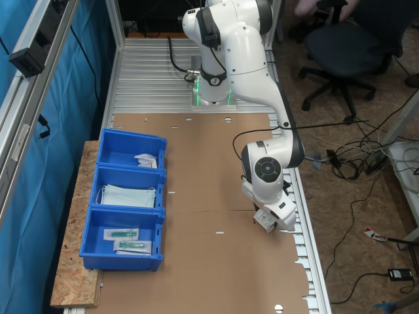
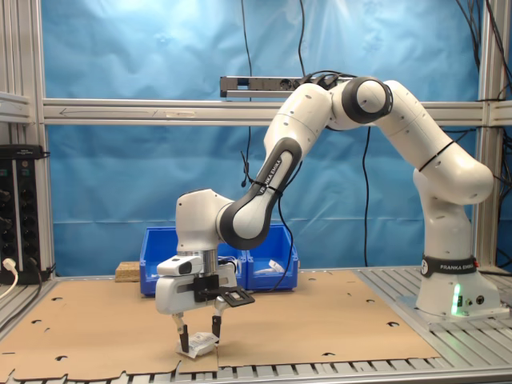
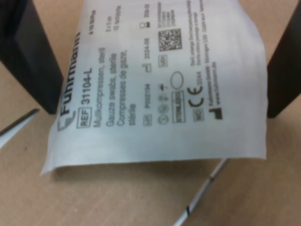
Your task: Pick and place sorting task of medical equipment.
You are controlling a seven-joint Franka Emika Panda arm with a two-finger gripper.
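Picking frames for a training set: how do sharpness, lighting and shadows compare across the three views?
Wrist view: the white packet is slightly soft, its near edge blurred, and the dark fingers are out of focus. First exterior view: evenly lit and sharp, with only a faint shadow under the gripper. Second exterior view: sharp, even light, with soft shadow beneath the packet on the cardboard.

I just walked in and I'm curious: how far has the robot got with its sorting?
The blue bins already hold masks, green-part packets and a white item. Now the gripper straddles a white packet on the cardboard, fingers either side. Lifting it and carrying it to a bin remain.
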